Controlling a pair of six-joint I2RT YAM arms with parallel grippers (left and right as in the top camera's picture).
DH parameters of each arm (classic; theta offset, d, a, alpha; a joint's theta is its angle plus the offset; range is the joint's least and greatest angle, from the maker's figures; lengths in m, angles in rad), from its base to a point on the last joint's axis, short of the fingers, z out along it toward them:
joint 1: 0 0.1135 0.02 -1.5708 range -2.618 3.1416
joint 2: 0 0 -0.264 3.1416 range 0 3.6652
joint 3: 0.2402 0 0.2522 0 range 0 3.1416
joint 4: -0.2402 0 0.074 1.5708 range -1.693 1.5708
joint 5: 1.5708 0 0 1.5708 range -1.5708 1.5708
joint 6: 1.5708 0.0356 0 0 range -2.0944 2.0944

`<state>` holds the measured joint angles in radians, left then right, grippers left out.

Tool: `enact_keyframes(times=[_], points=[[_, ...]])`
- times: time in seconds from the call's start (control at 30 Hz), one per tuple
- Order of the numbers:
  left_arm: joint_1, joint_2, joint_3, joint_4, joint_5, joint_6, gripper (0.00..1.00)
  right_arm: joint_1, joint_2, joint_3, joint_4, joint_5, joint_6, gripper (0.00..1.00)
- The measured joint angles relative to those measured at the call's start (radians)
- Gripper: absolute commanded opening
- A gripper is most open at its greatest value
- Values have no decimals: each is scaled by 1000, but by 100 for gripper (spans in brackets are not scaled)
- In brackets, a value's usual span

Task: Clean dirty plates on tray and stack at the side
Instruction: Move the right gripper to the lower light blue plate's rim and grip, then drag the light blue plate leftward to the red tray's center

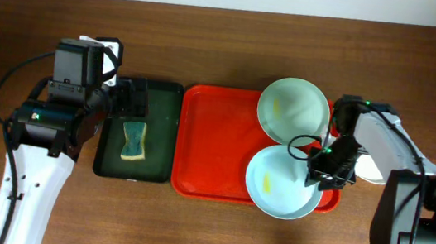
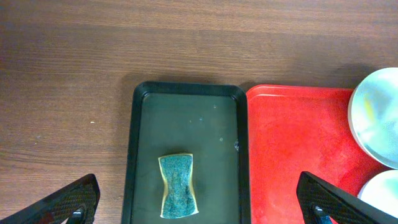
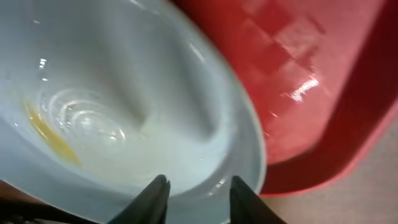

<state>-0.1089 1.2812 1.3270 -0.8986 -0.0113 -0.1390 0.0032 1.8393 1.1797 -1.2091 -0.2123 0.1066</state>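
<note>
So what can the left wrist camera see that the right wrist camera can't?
Only the left wrist view shows the dark green tray with the sponge lying in it, framed by the wide-open left gripper. Only the right wrist view gives a close-up of a pale mint-blue plate with its yellow smear, and the right gripper poised near the rim, fingers apart. Both show the red tray carrying pale plates.
</note>
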Motion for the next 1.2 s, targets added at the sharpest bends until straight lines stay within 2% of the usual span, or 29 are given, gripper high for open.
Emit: enact_keyframes(times=[0.2,0.43,0.77,0.83,0.93,1.2], points=[[0,0,0,0,0,0,99,13,0,5,6,10,-2,34],[0,0,0,0,0,0,99,13,0,89,-59,97,-1,33],[0,0,0,0,0,0,99,13,0,18,-26,127,-2,33],[0,0,0,0,0,0,99,13,0,3,-13,130,-2,26],[0,0,0,0,0,0,99,13,0,-14,13,134,-4,6],[0,0,0,0,0,0,99,13,0,-23,18,87,-1,4]])
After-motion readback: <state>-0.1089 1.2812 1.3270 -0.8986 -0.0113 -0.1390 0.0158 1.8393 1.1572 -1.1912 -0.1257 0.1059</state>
